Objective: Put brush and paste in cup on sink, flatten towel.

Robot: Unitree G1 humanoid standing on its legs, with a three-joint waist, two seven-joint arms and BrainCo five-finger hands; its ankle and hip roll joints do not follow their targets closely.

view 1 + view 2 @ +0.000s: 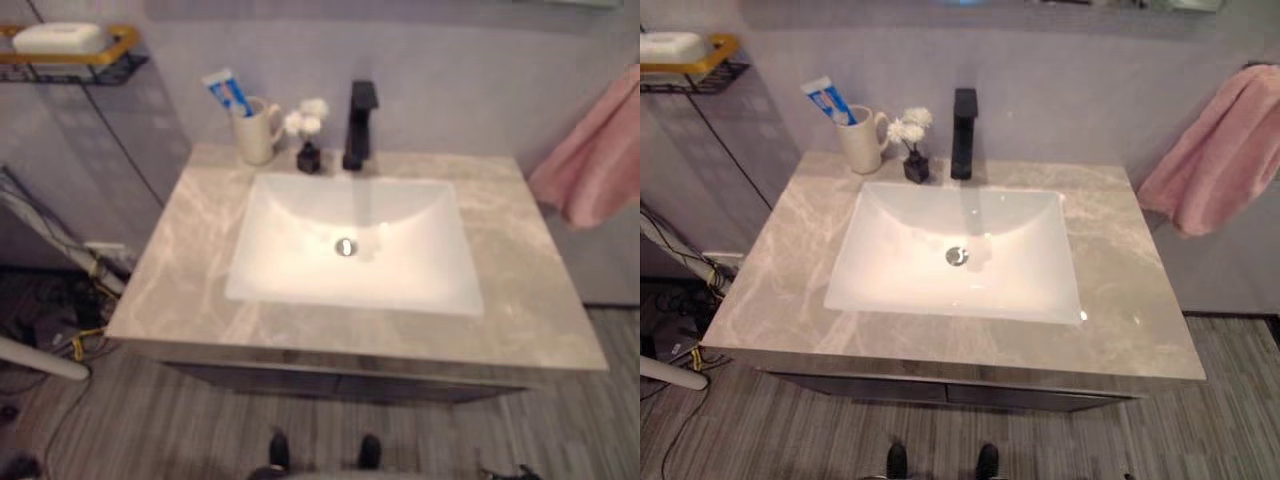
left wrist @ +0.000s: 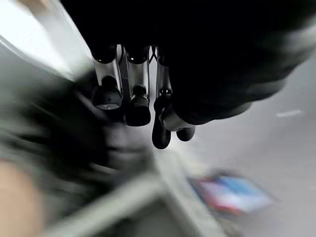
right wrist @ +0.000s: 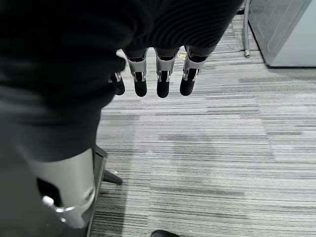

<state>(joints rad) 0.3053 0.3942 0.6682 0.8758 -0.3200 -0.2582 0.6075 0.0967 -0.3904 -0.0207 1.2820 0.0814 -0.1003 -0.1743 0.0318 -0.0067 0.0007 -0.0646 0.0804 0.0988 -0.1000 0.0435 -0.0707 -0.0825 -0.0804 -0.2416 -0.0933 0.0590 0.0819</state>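
Toothpaste (image 1: 828,101) stood in the cream cup (image 1: 862,138) at the back left corner of the marble counter (image 1: 1120,300), with its blue and white end leaning out to the left; whether a brush was also inside the cup could not be told. Just beside the cup, to its right, was a small dark vase with white flowers (image 1: 912,140), and next to that the black faucet (image 1: 963,133) rose behind the white basin (image 1: 955,255). The pink towel (image 1: 1220,155) hung on the wall at the right, bunched in folds and not flat. At the upper left, a wire shelf with a yellow rim (image 1: 70,60) carried a white soap-like block (image 1: 58,38). The left hand (image 2: 138,101) showed in its wrist view with fingers curled nearly closed and holding nothing, over a blurred background. The right hand (image 3: 160,74) was relaxed and also empty, its fingers pointing down above the striped grey floor (image 3: 212,148).
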